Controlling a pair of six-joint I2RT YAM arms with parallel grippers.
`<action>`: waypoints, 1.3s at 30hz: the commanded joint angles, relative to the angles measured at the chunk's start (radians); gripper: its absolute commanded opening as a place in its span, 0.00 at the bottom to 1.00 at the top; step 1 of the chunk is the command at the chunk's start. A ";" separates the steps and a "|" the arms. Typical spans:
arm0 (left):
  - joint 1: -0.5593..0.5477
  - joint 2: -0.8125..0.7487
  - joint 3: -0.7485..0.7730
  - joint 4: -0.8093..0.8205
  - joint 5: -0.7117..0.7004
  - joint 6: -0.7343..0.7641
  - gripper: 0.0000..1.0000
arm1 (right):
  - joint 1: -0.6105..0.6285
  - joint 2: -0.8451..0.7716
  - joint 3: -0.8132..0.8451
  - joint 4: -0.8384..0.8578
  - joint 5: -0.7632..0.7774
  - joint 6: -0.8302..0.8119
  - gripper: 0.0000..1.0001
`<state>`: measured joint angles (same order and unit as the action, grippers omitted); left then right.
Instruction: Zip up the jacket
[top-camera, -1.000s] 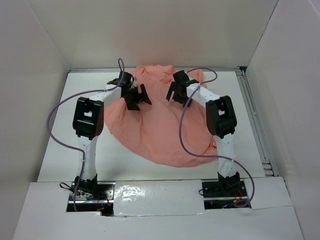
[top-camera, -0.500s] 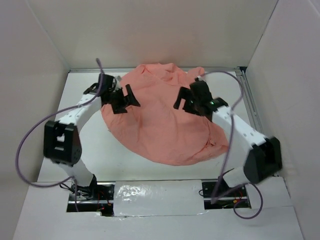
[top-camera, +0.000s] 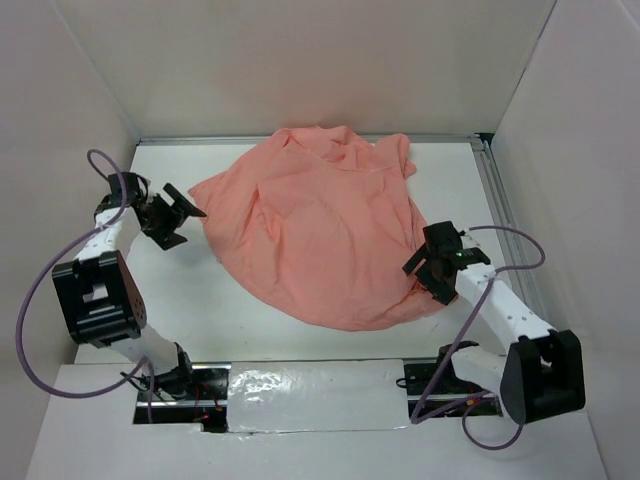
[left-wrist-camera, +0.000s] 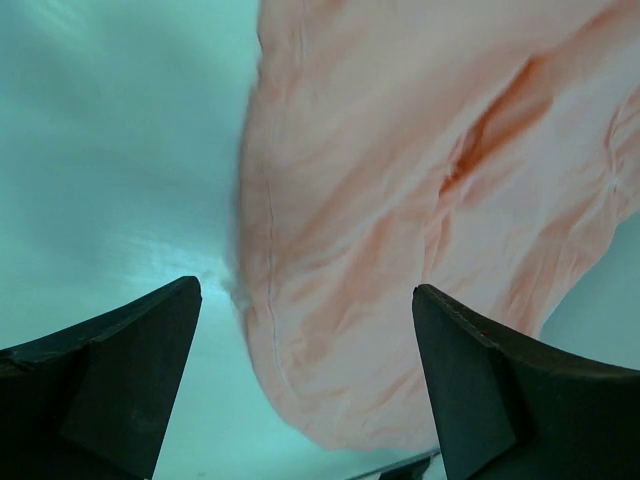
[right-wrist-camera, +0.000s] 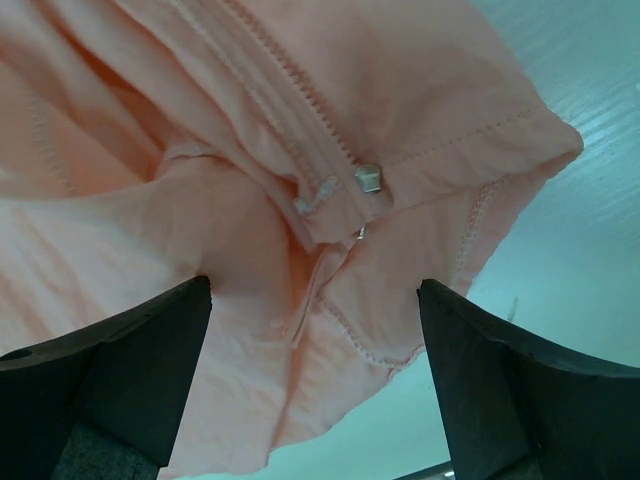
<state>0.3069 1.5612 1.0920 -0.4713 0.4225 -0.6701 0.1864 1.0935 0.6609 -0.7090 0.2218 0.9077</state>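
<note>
The salmon-pink jacket (top-camera: 320, 235) lies spread and wrinkled across the middle of the white table. My left gripper (top-camera: 180, 222) stands open just left of the jacket's left edge. In the left wrist view that edge of the jacket (left-wrist-camera: 400, 200), with its seam, shows beyond the left gripper (left-wrist-camera: 305, 385), untouched. My right gripper (top-camera: 427, 277) is open at the jacket's lower right corner. In the right wrist view a zipper track (right-wrist-camera: 290, 95) ends in a small metal piece (right-wrist-camera: 368, 178) on the jacket's (right-wrist-camera: 150, 250) hem. That hem lies between the spread fingers of the right gripper (right-wrist-camera: 315, 380), ungripped.
White walls close in the table on three sides. A metal rail (top-camera: 508, 235) runs along the right side. Purple cables loop from both arms, the left one (top-camera: 40, 300) out past the table's left edge. A taped foil strip (top-camera: 310, 385) lies between the arm bases.
Both arms swung out and slightly up from above the jacket's far part: the left to the jacket's left edge, the right to its lower right corner. The jacket lies much as before.
</note>
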 joint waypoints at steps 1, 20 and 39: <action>0.035 0.126 0.118 0.033 -0.003 -0.025 0.99 | -0.010 0.077 0.028 0.022 0.024 -0.006 0.91; -0.037 0.664 0.712 -0.168 -0.283 -0.043 0.99 | -0.050 0.221 0.140 0.079 0.067 -0.096 0.39; -0.100 0.789 0.782 -0.081 -0.326 0.032 0.19 | -0.130 -0.032 0.117 0.031 -0.064 -0.168 0.84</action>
<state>0.2317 2.3150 1.8896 -0.5884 0.1066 -0.6769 0.0742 1.0916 0.7742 -0.6811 0.1944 0.7635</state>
